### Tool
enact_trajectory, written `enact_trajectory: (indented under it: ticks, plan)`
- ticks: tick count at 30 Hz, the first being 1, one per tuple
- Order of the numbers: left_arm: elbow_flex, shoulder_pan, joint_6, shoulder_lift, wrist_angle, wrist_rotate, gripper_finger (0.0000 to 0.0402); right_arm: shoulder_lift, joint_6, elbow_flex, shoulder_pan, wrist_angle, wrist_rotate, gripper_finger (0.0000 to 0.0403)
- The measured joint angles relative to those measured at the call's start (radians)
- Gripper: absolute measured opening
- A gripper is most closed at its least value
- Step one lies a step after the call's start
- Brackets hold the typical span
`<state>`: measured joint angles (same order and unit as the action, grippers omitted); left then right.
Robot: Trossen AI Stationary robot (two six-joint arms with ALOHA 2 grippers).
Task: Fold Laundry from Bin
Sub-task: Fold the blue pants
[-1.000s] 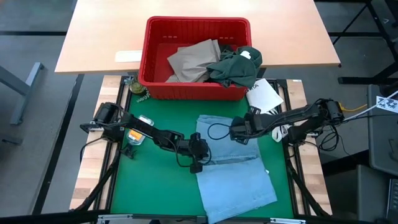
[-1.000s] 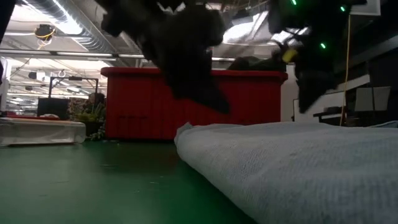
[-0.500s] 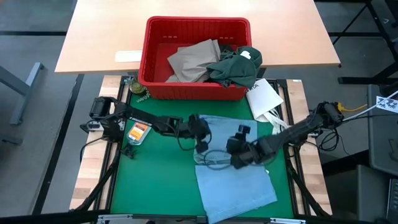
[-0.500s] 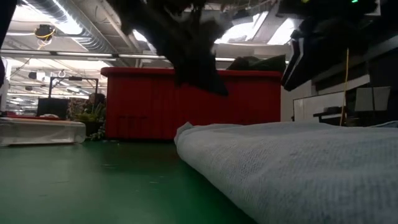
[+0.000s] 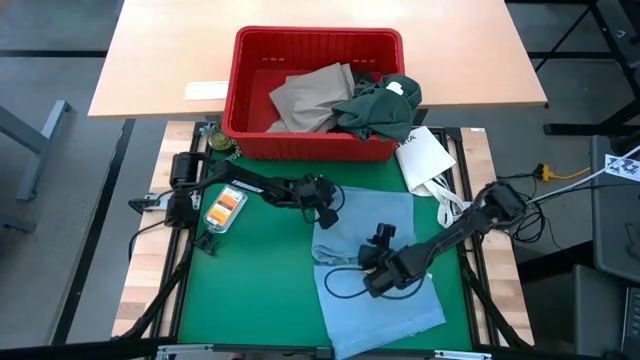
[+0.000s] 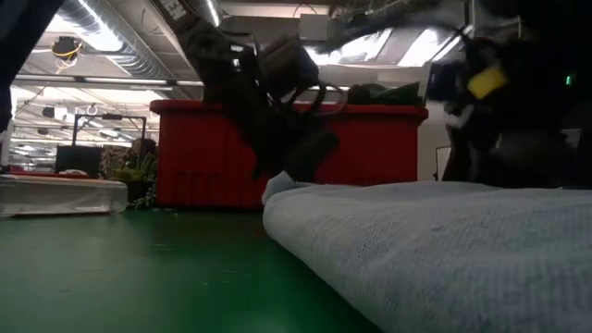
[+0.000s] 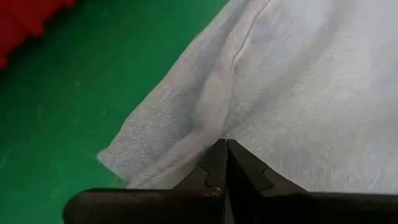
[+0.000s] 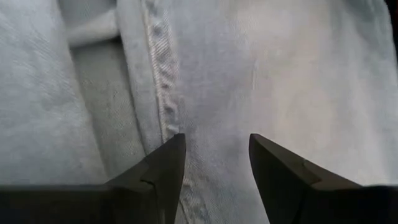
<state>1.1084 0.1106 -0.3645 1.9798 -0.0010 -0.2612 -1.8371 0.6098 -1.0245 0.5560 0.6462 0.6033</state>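
One light blue garment [image 5: 375, 270] spread flat just in front of the red bin [image 5: 313, 95], tan trousers [image 5: 310, 98] and one dark green garment [image 5: 380, 108] inside it, left gripper [image 5: 322, 214] pinched on the blue cloth's corner, right gripper [image 5: 378, 282] open above its middle.

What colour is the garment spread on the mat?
Light blue garment, clearest in the high view.

A garment [image 5: 375, 270] lies on the mat [image 5: 260, 290] before the bin [image 5: 315, 95].
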Motion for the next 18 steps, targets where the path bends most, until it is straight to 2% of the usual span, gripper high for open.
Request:
enact_trajectory:
  ticks: [4,10,18]
  plan:
    - [0.002,0.027,0.005,0.010,0.001,0.011,0.0001,-0.040,0.001,-0.004,0.000,-0.008,0.007,0.0182]
    - [0.002,0.047,0.007,0.001,0.000,0.030,0.0001,-0.035,-0.002,-0.016,0.000,0.004,0.024,0.0182]
    - [0.000,0.019,0.008,-0.001,0.004,0.063,0.0001,0.004,-0.011,-0.109,0.000,0.170,0.007,0.0182]
